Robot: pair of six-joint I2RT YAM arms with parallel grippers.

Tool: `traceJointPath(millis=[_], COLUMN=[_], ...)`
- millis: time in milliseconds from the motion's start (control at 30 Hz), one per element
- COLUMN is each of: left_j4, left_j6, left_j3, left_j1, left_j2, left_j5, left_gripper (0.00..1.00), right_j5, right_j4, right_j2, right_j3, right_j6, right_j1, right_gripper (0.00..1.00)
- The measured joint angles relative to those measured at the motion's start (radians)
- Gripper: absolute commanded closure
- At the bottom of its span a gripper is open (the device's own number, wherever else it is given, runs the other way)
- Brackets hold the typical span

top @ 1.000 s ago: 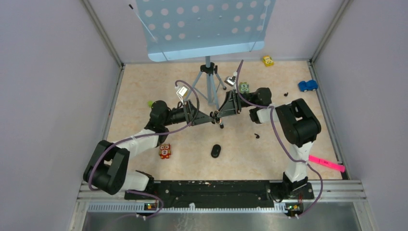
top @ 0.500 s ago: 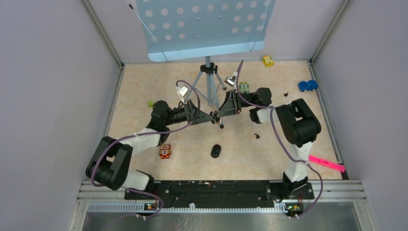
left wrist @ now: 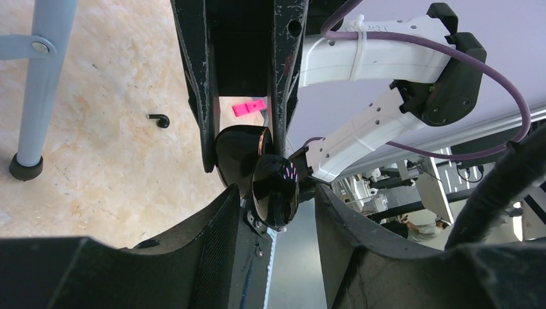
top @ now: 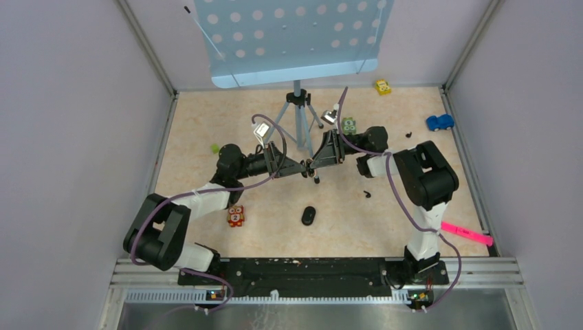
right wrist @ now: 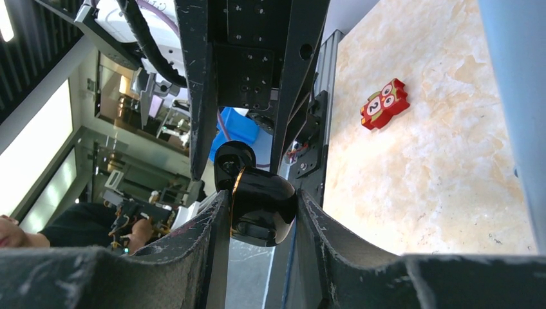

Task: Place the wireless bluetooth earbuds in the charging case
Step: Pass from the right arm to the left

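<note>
Above the table (top: 199, 117), the right jaw pinches 1 black object (left wrist: 275, 183).

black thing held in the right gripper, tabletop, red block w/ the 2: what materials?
Case: glossy black, likely hard plastic; crisp highlights on its rounded shell. Tabletop: smooth beige marble pattern, probably laminate or printed sheet; real stone can't be excluded. Red block: flat, printed or painted face, dull sheen; wood or plastic, can't tell.
</note>
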Motion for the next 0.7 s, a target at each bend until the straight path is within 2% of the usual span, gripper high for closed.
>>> traceJointPath(millis=[333, 500, 700], left_j4=[0.024, 0.026, 0.025], left_j6=[-0.026, -0.030, -0.034], left_j3=[0.002, 0.002, 0.002], left_j1=[-0.004, -0.006, -0.007], left_j2=[0.019, 0.022, 0.022], left_j5=[0.001, 0.001, 0.001], left_gripper=[0.54, 0.63, 0.79], right_j5=[0.004, 0.005, 0.006], right_j4=[0.000, -0.001, 0.000], right_j2=[0.000, 0.000, 0.000], right_j3=[-0.013, -0.013, -0.014], right_j6=[-0.003, -0.005, -0.007], right_j1=[0.002, 0.002, 0.002], right_gripper=[1.00, 1.00, 1.00])
